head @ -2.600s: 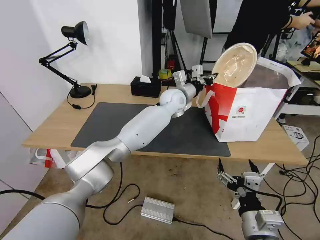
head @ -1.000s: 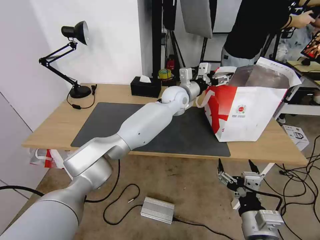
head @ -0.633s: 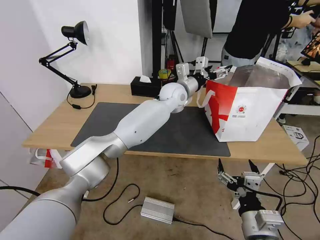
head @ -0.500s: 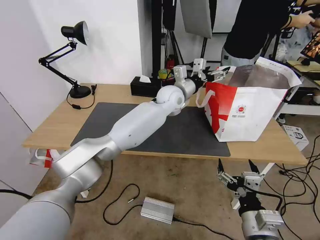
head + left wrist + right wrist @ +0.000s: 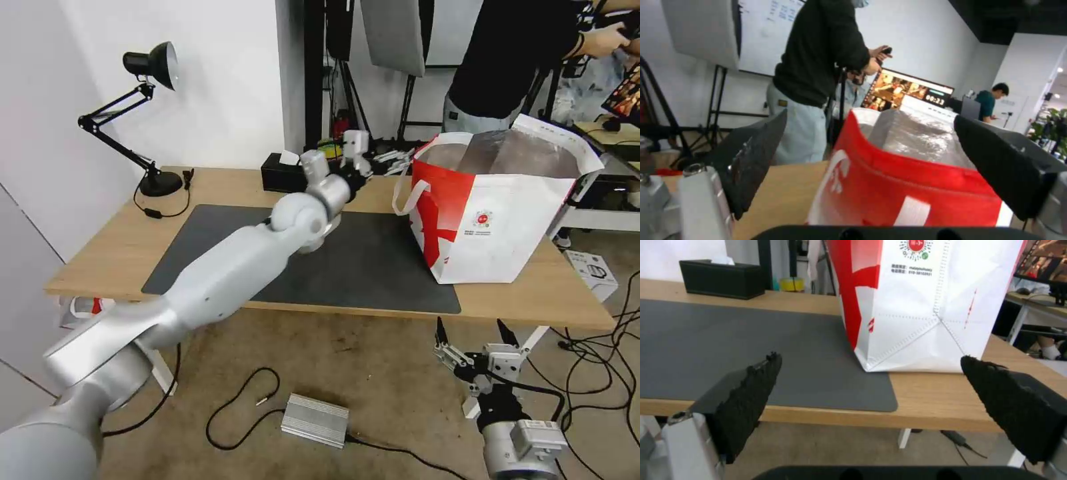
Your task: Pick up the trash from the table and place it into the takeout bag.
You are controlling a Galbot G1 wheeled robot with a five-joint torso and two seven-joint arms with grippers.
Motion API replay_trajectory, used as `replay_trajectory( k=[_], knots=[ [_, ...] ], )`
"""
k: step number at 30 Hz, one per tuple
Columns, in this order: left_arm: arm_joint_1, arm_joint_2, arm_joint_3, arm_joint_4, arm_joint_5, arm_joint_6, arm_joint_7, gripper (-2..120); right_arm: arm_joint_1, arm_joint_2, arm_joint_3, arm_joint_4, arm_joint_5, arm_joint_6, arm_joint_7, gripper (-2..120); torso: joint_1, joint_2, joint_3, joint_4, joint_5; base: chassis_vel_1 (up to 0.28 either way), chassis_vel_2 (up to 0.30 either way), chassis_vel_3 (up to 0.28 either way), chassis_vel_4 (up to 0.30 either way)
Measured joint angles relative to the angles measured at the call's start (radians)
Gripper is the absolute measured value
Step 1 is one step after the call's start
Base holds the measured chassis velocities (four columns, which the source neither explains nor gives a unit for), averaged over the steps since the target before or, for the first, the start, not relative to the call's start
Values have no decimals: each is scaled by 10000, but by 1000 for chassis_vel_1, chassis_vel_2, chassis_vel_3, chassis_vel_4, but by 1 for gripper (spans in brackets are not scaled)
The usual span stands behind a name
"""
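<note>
From our head camera the takeout bag point(image 5: 497, 220) stood upright on the table point(image 5: 120, 253), partly on the dark grey mat point(image 5: 373, 267), and we could see only foil lining in its open mouth, its contents hidden. Our left gripper point(image 5: 393, 159) hung over the table just beside the bag's red end, and the left wrist view showed its fingers point(image 5: 751, 160) spread wide around nothing, a person standing behind. Our right gripper point(image 5: 470, 333) waited short of the table's front edge in front of the bag, likewise wide open and empty.
</note>
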Motion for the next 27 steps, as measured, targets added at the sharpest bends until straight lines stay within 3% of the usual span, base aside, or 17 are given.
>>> replay_trajectory(
  k=[18,27],
  knots=[
    [1263,1265,-923,-1747,-35,-309,-109,100,0,0,0,0,0,0,0,100,0,0,0,-2,2,0,0,0,0],
    [2296,2420,-1721,-2719,236,-392,9,100,0,0,0,0,0,0,0,100,0,0,0,0,3,0,0,0,0]
  ],
)
